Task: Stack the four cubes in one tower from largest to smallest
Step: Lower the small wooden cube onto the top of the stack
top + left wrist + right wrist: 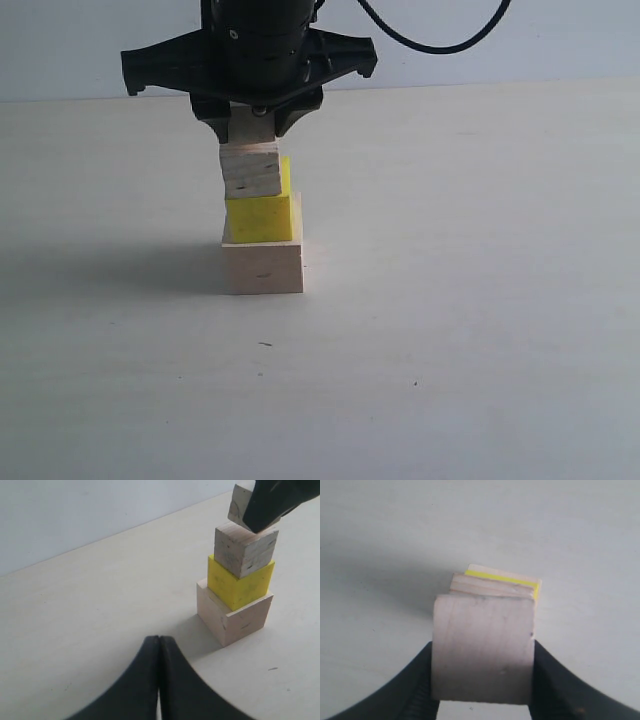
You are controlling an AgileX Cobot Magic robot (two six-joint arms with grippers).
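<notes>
R gripper (253, 122) clamped on smallest cube (482, 647), right over the 3-cube tower (262, 218), looks tilted. Last step, I'd say: square it, centre over top cube (251, 170), lower, release w/o nudging.

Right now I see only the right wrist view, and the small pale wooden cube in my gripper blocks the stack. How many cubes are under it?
Observer: Three: a large pale wooden cube, a bright yellow cube on it, then a second small pale wooden cube.
Operator: Is mine touching that one?
Observer: The exterior view shows no gap under the held cube, clamped in the right gripper.
Operator: And the left gripper?
Observer: The left gripper is shut, empty, above the table beside the cubes.
</notes>
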